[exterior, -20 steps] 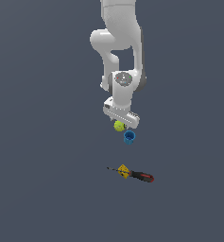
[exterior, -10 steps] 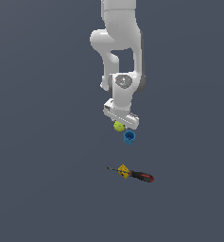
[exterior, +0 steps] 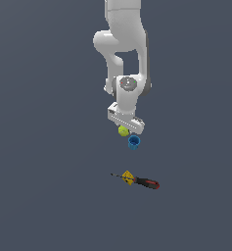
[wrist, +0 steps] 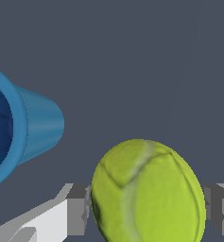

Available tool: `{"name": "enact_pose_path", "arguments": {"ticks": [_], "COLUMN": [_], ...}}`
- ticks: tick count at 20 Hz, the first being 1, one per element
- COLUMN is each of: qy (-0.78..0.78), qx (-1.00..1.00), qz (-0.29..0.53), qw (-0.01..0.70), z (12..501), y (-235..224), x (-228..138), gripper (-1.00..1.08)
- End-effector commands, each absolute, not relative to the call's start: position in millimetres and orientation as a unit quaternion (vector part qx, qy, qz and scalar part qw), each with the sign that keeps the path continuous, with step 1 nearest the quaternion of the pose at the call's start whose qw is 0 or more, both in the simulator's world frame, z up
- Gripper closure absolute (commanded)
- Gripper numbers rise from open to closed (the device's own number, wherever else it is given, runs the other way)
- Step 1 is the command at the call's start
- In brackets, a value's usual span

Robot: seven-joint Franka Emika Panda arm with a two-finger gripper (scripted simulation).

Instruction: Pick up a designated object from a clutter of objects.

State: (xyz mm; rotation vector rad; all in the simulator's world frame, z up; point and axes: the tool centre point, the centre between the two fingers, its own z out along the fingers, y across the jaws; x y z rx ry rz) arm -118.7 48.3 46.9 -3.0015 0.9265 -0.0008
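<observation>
The yellow-green tennis ball [exterior: 122, 131] with pale seams lies on the dark floor, directly under the white arm. My gripper [exterior: 124, 128] is down over it. In the wrist view the ball [wrist: 146, 189] fills the gap between the two grey fingers [wrist: 78, 208], which press against its two sides; my gripper [wrist: 146, 210] is shut on it. The small blue cup [exterior: 133, 142] stands upright just beside the ball, apart from it, its open mouth [wrist: 4, 127] showing in the wrist view.
Nearer the camera in the exterior view, a small yellow cube [exterior: 129, 177] rests against a red-and-black-handled screwdriver [exterior: 144, 182]. The plain dark grey floor [exterior: 49, 162] extends all around.
</observation>
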Motion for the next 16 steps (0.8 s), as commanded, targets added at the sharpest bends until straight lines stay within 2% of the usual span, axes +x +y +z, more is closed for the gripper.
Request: {"name": "enact_pose_path", "arguments": {"ticks": [1,9,16], "qy": [0.295,0.295,0.295], "qx": [-0.956,-0.956,-0.955], "qz": [-0.001,-0.001,-0.001], "qw": [0.000,0.000,0.000], "z": [50.5,78.2,123.7], "y": [49.7,61.0,79.4], "x": [-116.8,-105.0,-85.6], "gripper": [1.08,1.08,1.08]}}
